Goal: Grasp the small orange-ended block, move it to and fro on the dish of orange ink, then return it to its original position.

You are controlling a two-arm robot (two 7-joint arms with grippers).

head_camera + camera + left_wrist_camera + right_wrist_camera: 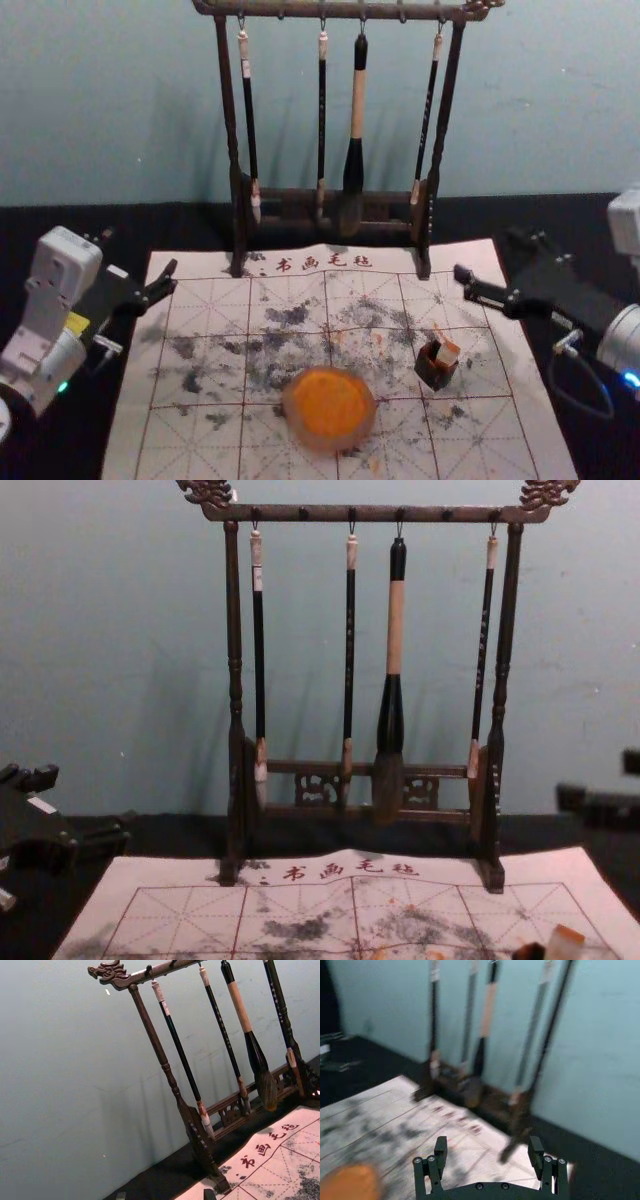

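**Small block (447,353) sits in a little dark box (432,373)**

The block leans in the box with its orange end up. The box is on the right side of the paper mat (195,448). The dish of orange ink (330,408) is left of the box and a bit nearer.

The right pincer (490,258) hangs at the right, farther away than the box. It is wide open and has nothing in it. The left pincer (138,262) is at the left, by the mat's edge. Its two tips are apart, and it holds nothing.

At the far side stands a wooden rack (228,100). Four brushes (357,105) hang down from it.
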